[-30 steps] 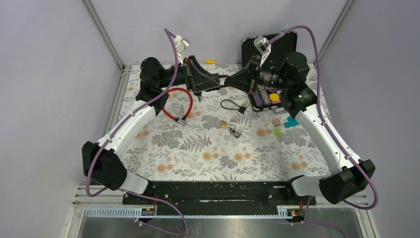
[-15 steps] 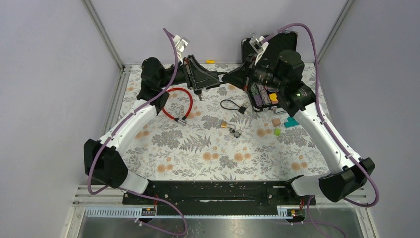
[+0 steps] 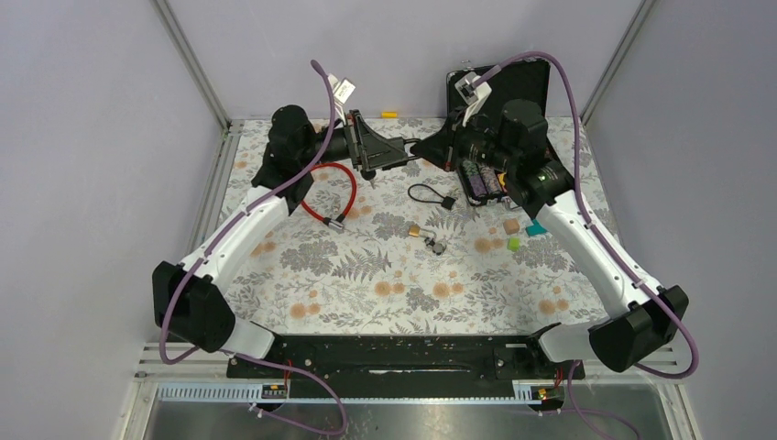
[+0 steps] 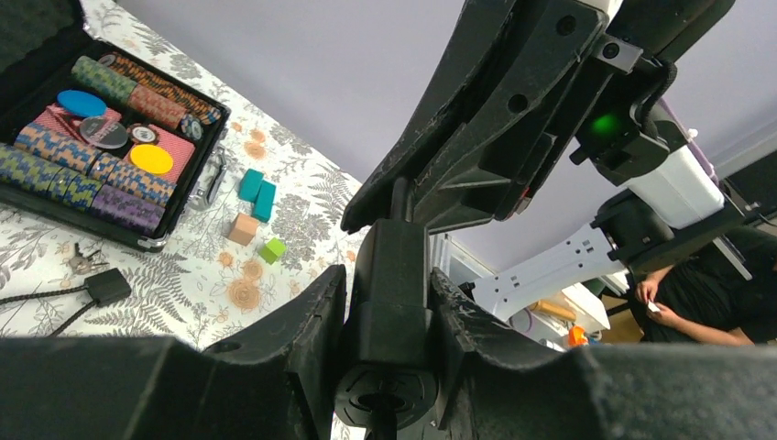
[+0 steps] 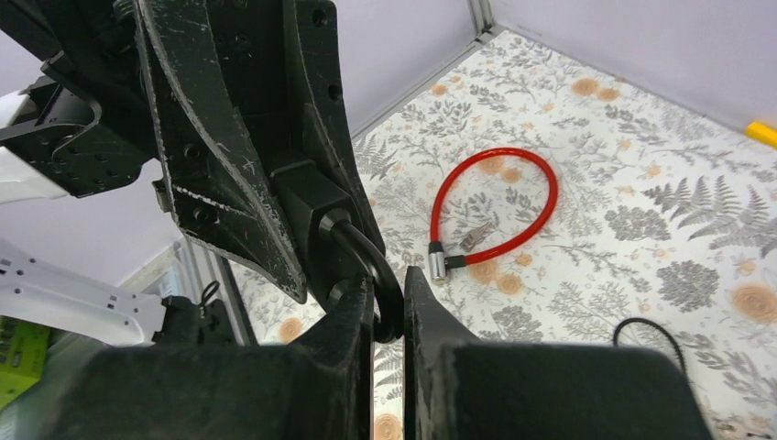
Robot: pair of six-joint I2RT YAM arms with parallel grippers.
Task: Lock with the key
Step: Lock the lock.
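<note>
One black padlock (image 4: 396,266) held above the bench (image 3: 366,284): left gripper (image 4: 389,316) clamps its body, right gripper (image 5: 389,316) pinches its shackle (image 5: 374,266). Below lie one red cable lock (image 5: 495,206), one black cable lock (image 3: 431,195), one brass padlock (image 3: 415,231)

Padlock (image 4: 394,275): body half hidden by fingers (image 4: 289,367) | keys (image 3: 434,246): too small to read | case (image 4: 110,231): cut at left edge

The bench (image 3: 385,284), under a fern-print cloth, carries a red cable loop (image 3: 328,194), a black cord lock (image 3: 431,195), a brass padlock (image 3: 415,231) beside keys (image 3: 436,246), an open chip case (image 4: 110,231), wood (image 3: 510,225), green (image 3: 513,244) and teal (image 3: 539,225) blocks, and a yellow piece (image 3: 389,115) at the far edge.
</note>
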